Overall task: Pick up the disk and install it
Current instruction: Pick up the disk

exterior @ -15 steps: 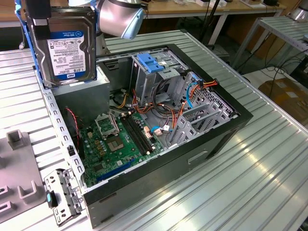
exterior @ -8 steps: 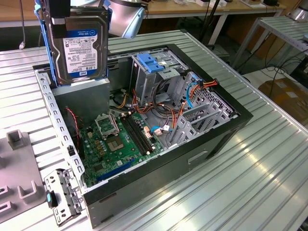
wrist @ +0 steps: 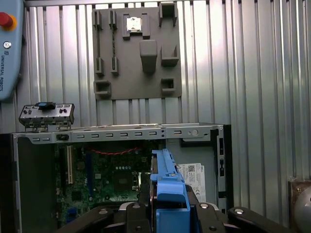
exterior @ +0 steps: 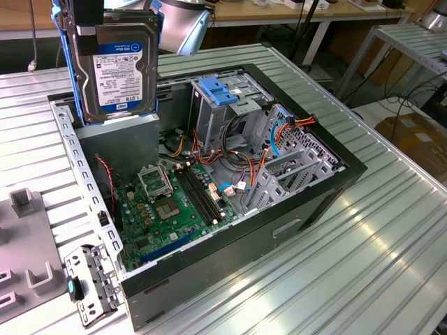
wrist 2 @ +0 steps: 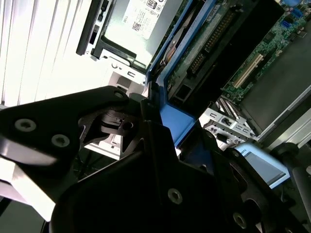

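We see the gripper (exterior: 89, 21) clamped on the disk (exterior: 119, 70), holding it upright in the air, label facing the camera, above the corner of the open computer case (exterior: 293, 216) at the exterior view's left. In the first wrist view its blue rail (wrist: 167, 182) sits pinched between the black jaws, with the motherboard (wrist: 112, 177) beyond.

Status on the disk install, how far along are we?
Done: pickup. The disk hangs upright in the air above the open case, at the exterior view's left. In hand: the gripper is shut on its blue rails. Left: the install. The disk is clear of the case and not seated inside it.
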Tool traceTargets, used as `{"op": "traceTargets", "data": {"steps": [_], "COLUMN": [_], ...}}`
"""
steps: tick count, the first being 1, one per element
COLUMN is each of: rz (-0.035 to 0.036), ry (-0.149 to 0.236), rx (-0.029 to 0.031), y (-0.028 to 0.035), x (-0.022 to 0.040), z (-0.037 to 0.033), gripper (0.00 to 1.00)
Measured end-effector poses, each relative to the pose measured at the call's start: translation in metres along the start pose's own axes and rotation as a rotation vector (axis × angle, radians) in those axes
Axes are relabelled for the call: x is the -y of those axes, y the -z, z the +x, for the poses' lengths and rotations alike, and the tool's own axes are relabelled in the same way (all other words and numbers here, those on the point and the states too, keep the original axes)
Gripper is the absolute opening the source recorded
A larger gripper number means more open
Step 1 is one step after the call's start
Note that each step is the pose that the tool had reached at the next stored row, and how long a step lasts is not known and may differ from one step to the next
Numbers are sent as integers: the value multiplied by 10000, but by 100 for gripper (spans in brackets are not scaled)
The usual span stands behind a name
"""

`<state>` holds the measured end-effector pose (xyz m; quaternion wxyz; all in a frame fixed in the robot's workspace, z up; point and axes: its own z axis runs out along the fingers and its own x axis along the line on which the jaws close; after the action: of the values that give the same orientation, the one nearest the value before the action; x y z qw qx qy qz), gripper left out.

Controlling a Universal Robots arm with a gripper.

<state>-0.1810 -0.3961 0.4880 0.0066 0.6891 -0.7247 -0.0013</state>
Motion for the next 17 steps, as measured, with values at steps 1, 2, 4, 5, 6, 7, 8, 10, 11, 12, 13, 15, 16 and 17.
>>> {"op": "traceTargets", "data": {"steps": [1,2,4,5,6,7,8,10,11,12,13,15,16,17], "rz": [0,0,0,0,0,0,0,1,0,0,0,0,0,0], "ry": [0,0,0,0,0,2,0,0,1,0,-1,1,0,0], "rx": [0,0,0,0,0,0,0,1,0,0,1,-1,0,-1], "y": [0,0,0,0,0,0,1,1,2,2,1,2,2,3], "x": [0,1,1,2,3,12,48,109,164,201,241,344,392,430], "z": [0,0,0,0,0,0,-2,-4,-5,-7,-9,-13,-15,-17], "gripper": [37,37,37,37,37,37,37,37,37,37,37,37,37,37]}}
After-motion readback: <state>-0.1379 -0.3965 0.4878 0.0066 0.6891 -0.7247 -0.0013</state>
